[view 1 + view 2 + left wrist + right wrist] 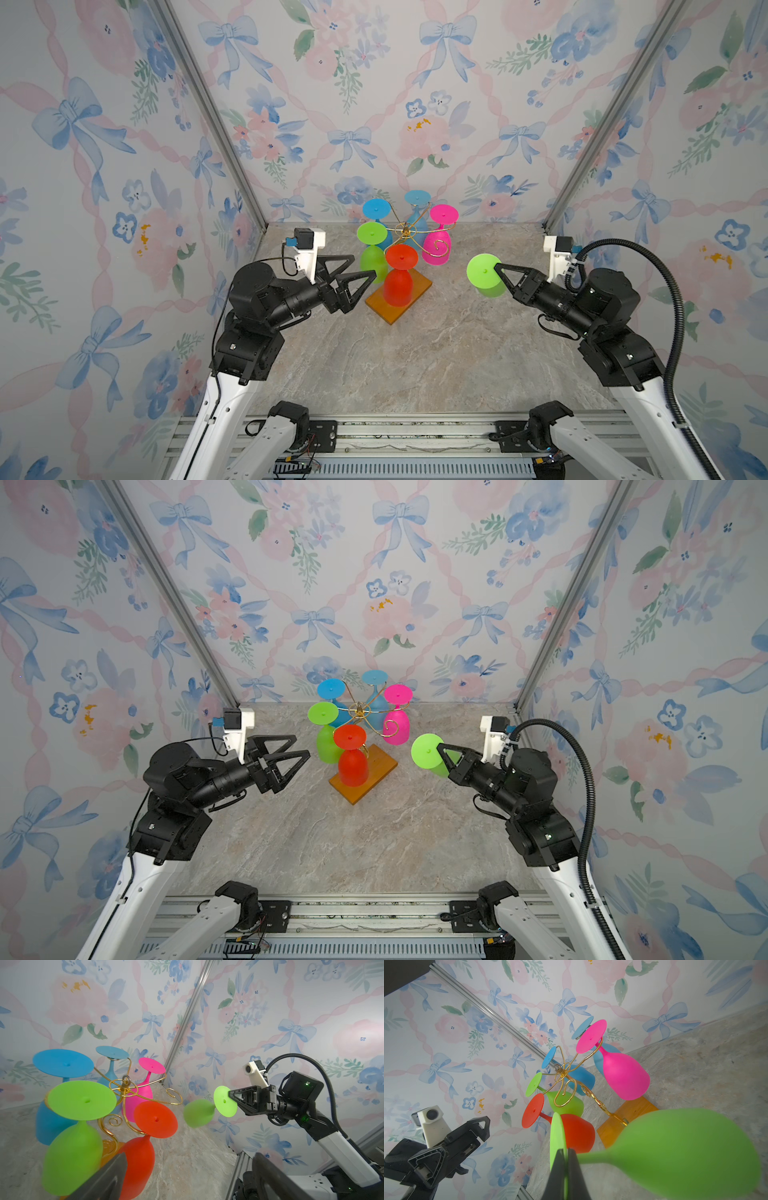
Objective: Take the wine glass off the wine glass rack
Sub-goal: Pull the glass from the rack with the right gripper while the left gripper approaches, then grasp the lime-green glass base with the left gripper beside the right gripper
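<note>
Light: bright, even, diffuse; colours pop, no dim corners.
Shadows: soft, faint on tabletop (415, 353).
Glare: none on walls; tiny glints on wine glass rack (125, 1084) wire.
Blur: rt wrist view, green wine glass (685, 1153) bowl up close, well out of focus; soft in left wrist view too.
Distortion: wide-angle; corner posts (208, 108) splay outward in both top views.
</note>
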Robot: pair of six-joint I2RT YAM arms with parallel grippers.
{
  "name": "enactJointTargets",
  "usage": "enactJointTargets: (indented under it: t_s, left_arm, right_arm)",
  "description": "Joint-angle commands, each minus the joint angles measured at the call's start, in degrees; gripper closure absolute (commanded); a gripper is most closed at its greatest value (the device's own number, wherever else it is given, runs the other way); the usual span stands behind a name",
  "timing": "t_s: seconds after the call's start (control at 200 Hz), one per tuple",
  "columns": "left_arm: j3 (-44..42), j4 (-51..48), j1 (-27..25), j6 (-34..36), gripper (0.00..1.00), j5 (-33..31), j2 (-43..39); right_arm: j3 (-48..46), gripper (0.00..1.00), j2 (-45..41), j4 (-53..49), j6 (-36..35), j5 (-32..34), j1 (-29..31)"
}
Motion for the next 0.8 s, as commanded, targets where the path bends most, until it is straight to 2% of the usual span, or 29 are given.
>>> enactJointTargets:
  t_s: [0.0,0.18,0.325,0.575,0.795]
  left_arm:
    - [0.23,4.79,-4.07,-4.52,0.04,1.85,-0.43]
    - [-3.41,14.81,-10.37,-12.47,0.08,0.36,0.98]
    - [-7.66,24.88,-17.71,-17.61,0.1,-2.07,3.44]
    - [-7.54,28.67,-30.84,-15.62,0.15,-8.48,10.75]
    - [-4.66,29.14,-36.35,-14.06,0.22,-10.93,16.5]
  right_arm:
    - [-0.06,1.0,-1.79,-0.83,-3.95,-1.81,1.15]
    - [-0.73,1.0,-3.79,-1.02,-6.97,-2.27,4.01]
    - [-0.85,1.0,-5.06,-1.11,-9.91,-3.35,5.95]
    - [-0.81,1.0,-6.57,-2.5,-13.13,-3.35,8.85]
    - [-0.86,1.0,-7.82,-3.88,-15.7,-3.13,11.02]
